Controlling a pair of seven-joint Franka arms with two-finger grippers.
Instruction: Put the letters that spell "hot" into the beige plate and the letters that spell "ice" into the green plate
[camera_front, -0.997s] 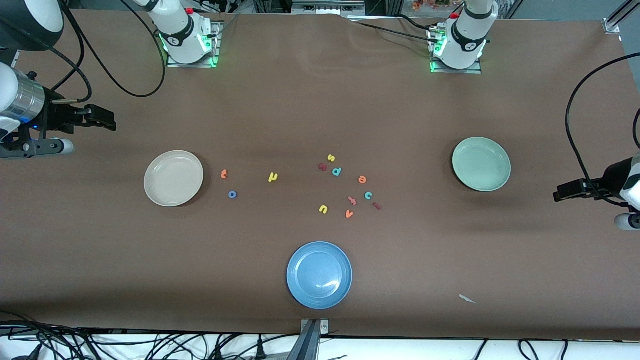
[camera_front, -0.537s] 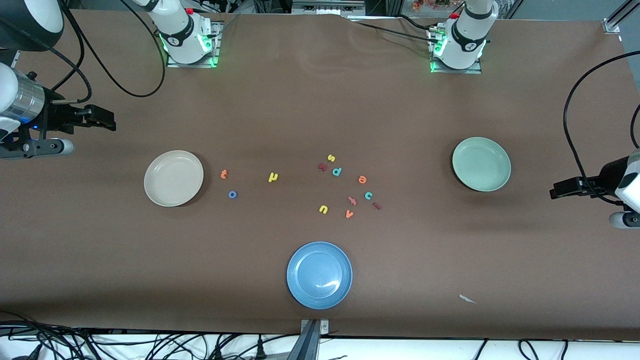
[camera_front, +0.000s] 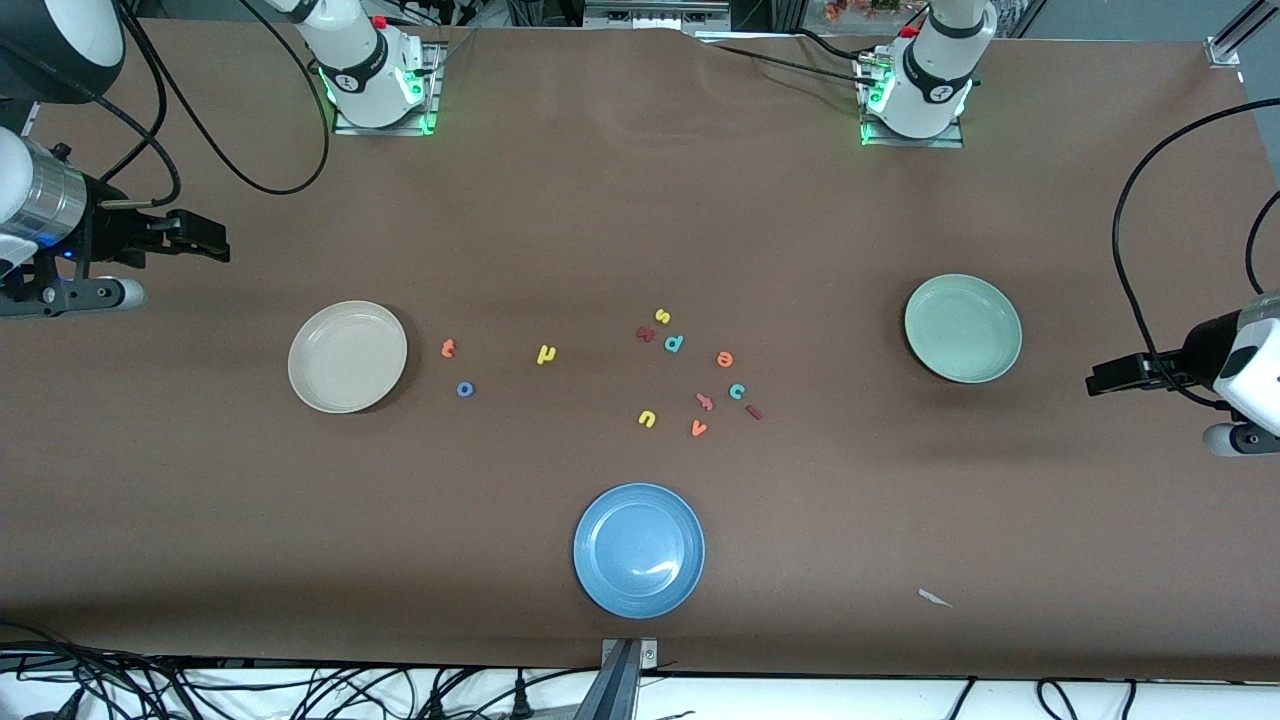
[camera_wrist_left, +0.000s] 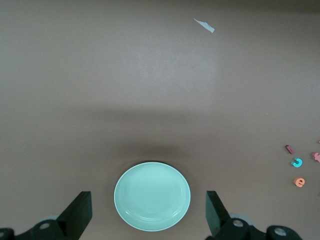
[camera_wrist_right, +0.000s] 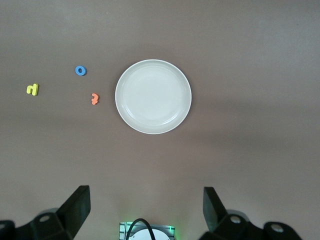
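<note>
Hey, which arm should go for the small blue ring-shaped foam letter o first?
Probably the right arm. The blue ring-shaped foam o lies beside the round beige plate at the right arm's end, where the open right gripper hovers. The open left gripper is past the pale green plate.

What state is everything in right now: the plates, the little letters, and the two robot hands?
beige plate: empty.
green plate: empty.
blue plate: empty.
h, o, t: loose on the table near the beige plate.
i, c, e: loose on the table mid-table.
left hand: open, empty.
right hand: open, empty.
</note>
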